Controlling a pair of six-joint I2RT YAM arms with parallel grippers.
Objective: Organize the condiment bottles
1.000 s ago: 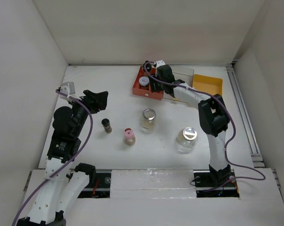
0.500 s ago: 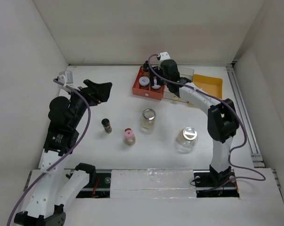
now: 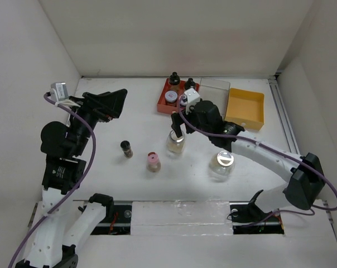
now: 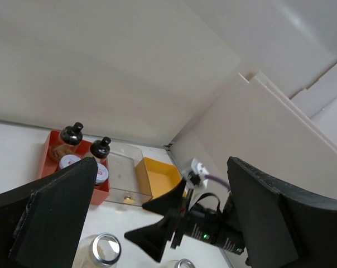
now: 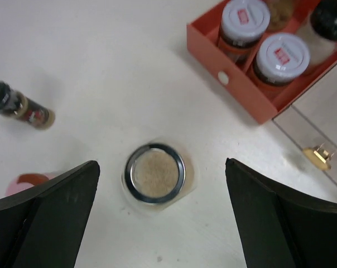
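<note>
Above a clear glass jar (image 5: pixel 155 180), the right pincer (image 5: pixel 162 167) spreads wide and empty, seemingly ready to straddle it; the left pincer (image 4: pixel 163 162), raised aside, gapes empty too.

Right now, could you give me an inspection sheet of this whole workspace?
Surface: white table, no spills seen.
Job's things: two black-capped bottles and two grey-lidded jars in the red tray; two clear glass jars, pink-capped bottle and dark shaker loose on the table.
Clutter: clear tray, orange tray, at the back.
Grippers: left gripper raised, jaws open, empty; right gripper over one clear glass jar, jaws open.
Cables: purple cables along both arms.
Surroundings: white walls on three sides.
</note>
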